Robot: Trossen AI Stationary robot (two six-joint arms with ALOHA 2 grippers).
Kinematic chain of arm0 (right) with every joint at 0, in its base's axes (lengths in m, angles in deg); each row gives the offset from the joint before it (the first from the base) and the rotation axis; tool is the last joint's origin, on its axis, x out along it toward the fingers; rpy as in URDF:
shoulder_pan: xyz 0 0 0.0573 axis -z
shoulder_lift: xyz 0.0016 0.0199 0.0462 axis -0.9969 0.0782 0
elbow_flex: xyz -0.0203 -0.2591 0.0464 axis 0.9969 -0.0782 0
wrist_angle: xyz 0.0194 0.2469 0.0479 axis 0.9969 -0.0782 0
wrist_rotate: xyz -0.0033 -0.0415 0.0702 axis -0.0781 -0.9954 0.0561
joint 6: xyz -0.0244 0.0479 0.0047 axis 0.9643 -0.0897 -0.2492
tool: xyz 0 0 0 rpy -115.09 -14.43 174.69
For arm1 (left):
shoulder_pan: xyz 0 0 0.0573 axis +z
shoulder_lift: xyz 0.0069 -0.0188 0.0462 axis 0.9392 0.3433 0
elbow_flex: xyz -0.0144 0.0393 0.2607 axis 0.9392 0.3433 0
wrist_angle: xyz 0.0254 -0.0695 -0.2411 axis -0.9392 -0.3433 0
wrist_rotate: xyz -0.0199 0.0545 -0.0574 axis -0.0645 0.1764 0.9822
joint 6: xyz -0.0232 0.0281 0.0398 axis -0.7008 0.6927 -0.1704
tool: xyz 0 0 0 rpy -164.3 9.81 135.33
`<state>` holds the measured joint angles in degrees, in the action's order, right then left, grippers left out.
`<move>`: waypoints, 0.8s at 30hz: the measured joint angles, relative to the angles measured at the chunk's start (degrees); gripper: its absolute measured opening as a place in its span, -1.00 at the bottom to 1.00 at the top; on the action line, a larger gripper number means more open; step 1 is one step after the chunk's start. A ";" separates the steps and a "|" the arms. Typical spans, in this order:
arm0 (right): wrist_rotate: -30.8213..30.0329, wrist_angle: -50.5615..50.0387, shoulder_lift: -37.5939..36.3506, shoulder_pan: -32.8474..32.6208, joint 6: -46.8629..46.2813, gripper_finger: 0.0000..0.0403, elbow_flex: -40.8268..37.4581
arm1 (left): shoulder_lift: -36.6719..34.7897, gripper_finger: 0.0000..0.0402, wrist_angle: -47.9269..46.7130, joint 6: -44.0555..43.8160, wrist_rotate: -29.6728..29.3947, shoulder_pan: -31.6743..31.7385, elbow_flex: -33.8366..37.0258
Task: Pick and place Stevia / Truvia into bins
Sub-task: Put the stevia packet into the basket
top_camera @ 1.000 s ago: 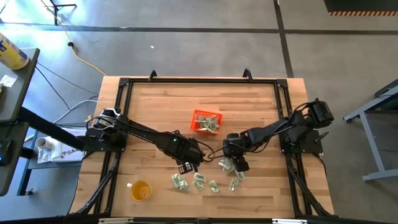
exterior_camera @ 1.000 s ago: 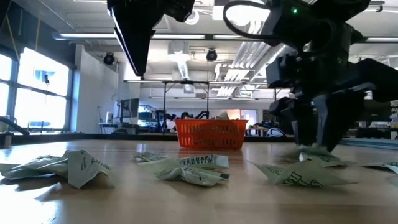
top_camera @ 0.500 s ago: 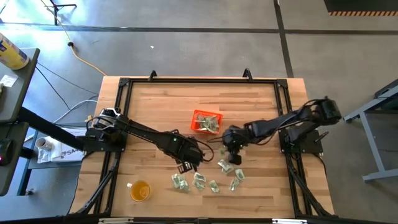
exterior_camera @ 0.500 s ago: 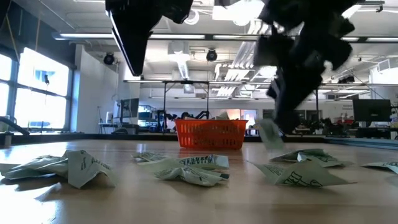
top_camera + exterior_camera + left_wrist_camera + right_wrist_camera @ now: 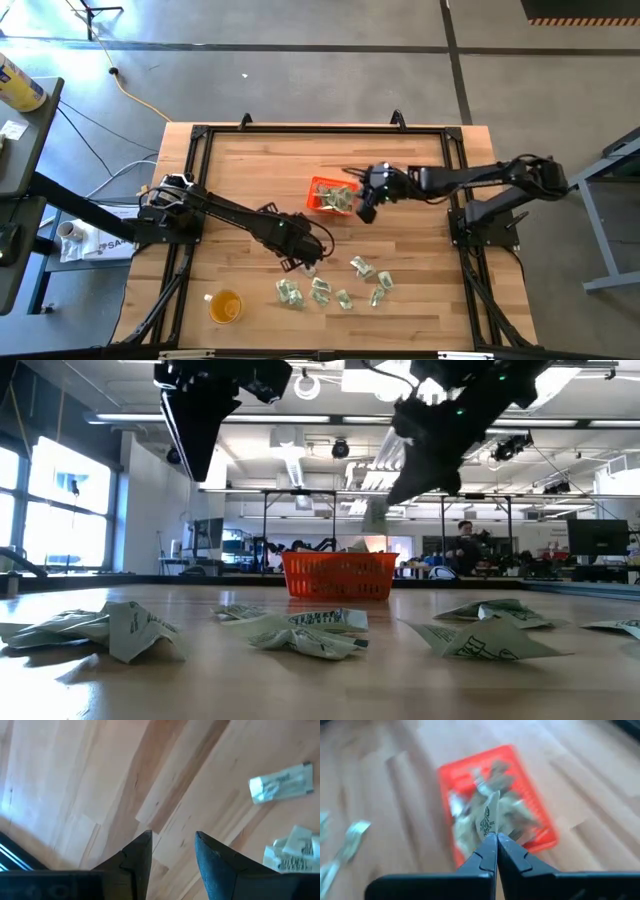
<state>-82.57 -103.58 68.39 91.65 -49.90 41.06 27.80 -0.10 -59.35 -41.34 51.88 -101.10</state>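
Note:
Several pale green and white Stevia sachets (image 5: 362, 266) lie flat on the wooden table near its front edge, also seen in the low view (image 5: 300, 628). The orange bin (image 5: 318, 187) sits mid-table with sachets inside. My right gripper (image 5: 362, 211) hovers just right of the bin, shut on one sachet (image 5: 489, 816). My left gripper (image 5: 300, 262) is open above bare wood, left of the loose sachets, with nothing between its fingers (image 5: 172, 837). My right gripper pinches one end of the sachet (image 5: 491, 831) between its two fingertips. The fingers slant down from the table's right side. The rest of the sachet juts out past the tips. In the low view the sachet (image 5: 375, 515) hangs clear, above the bin's height.
A round yellow-orange cup (image 5: 226, 306) stands near the front left. A black frame (image 5: 300, 130) borders the tabletop. Bare wood lies between the bin and the far edge. A person (image 5: 466, 545) stands far off in the room behind.
My right gripper has shut on one sachet among the loose ones, risen and swung toward the far edge, to just beside the bin. The sachet is lifted clear of the table. My left gripper's wrist has turned slightly in place.

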 joint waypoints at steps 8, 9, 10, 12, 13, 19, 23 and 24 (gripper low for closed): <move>5.51 -1.27 9.46 2.32 0.22 -0.97 5.56 | -1.65 -0.08 3.37 -3.88 -2.04 -0.81 0.29; 5.99 -1.91 10.34 2.07 0.45 -0.94 5.78 | -2.33 -0.08 5.12 -4.38 -2.25 -1.20 0.94; 6.05 -1.93 10.69 1.75 0.70 -0.90 5.82 | -3.34 -0.08 7.50 -4.97 -2.30 -1.58 2.13; 6.09 -1.64 10.73 1.10 0.85 -0.80 5.85 | -5.64 -0.08 12.81 -7.03 -2.27 -2.43 6.15; 6.07 -1.52 10.60 0.78 0.93 -0.74 5.94 | -6.88 -0.08 15.57 -8.68 -2.15 -2.83 8.77; 8.04 -1.80 7.00 0.07 1.01 -0.33 5.98 | -15.06 -0.08 42.85 -14.19 4.58 -3.86 27.06; 10.86 -4.80 3.66 0.08 1.51 -0.07 5.98 | -16.65 -0.08 58.03 -10.13 7.79 -3.77 34.83; 12.04 -5.65 2.79 -0.09 2.25 -0.01 5.98 | -16.63 -0.08 59.79 -7.43 7.89 -3.97 35.93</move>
<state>-70.53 -109.23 71.18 91.56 -47.64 47.03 11.16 59.69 -66.78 -33.46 47.91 -65.16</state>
